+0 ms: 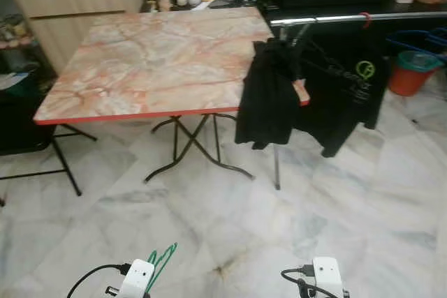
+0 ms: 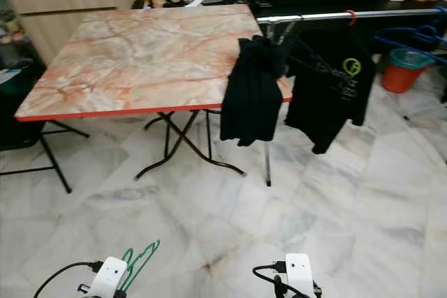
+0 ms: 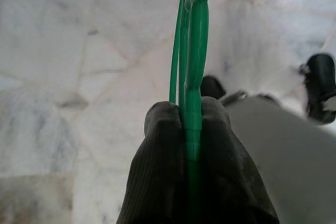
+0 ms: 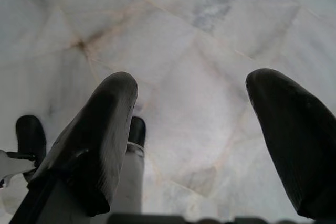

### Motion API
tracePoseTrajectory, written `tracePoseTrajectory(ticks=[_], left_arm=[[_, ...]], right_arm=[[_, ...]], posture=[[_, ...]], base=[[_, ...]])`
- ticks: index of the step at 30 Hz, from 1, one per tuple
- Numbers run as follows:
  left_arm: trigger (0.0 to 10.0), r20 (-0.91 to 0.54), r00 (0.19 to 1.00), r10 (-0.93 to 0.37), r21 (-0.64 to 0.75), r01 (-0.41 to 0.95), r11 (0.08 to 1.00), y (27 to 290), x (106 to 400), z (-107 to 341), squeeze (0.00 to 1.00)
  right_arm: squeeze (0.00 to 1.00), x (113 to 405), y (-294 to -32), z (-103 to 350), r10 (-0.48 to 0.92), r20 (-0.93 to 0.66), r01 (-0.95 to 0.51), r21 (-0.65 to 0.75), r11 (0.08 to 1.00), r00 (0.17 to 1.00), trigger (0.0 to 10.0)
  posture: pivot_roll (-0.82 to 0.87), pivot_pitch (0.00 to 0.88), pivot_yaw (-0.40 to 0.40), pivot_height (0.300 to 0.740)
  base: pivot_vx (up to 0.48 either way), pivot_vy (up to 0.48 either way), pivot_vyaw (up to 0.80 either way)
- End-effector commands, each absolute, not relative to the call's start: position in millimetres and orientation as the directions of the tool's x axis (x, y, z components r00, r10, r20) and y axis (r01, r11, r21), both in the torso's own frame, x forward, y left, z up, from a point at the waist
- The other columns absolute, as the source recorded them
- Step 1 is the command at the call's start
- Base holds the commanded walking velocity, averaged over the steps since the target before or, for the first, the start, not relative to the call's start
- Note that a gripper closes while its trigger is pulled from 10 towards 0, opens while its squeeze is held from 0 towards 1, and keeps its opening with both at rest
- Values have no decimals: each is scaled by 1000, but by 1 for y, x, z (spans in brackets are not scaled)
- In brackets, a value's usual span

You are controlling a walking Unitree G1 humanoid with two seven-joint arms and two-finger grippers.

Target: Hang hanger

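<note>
Left hand (image 3: 186, 116) pinching green hanger (image 3: 191, 51) low over marble floor (image 1: 335, 200); right hand (image 4: 199, 129) spread, idle. Carrying step, likely. Next: approach silver rail (image 1: 391, 16) beyond table (image 1: 154, 54), hook over it.

Ahead stands a table (image 1: 140, 61), with a rail (image 1: 363, 17) of hanging garments (image 1: 269, 95) at its right.

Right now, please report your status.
Left gripper shut on green hanger, low. Right gripper open, idle. Rail ahead, black clothes hanging; table beside it.
</note>
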State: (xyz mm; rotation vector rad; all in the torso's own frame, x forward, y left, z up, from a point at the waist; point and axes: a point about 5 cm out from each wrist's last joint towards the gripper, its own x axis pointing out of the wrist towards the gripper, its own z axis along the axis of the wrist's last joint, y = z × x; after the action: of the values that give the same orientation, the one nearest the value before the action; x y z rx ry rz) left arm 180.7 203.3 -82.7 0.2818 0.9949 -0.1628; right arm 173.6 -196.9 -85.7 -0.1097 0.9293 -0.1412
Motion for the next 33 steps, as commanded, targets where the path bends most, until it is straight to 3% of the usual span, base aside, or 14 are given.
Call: tracePoseTrajectory(ticks=[1,33], left_arm=[[10000,-845,535,-5,164,269,949,204,182,-82,0],[10000,-841,540,-15,159,273,949,203,185,-80,0]], right_arm=[[0,166,-199,-89,-174,-804,81,-155,985,568,10000],[0,166,-200,-89,-178,-795,107,-142,984,580,10000]], posture=[[-122,0,29,740],[-133,0,39,740]], base=[[0,-244,0],[0,-315,0]])
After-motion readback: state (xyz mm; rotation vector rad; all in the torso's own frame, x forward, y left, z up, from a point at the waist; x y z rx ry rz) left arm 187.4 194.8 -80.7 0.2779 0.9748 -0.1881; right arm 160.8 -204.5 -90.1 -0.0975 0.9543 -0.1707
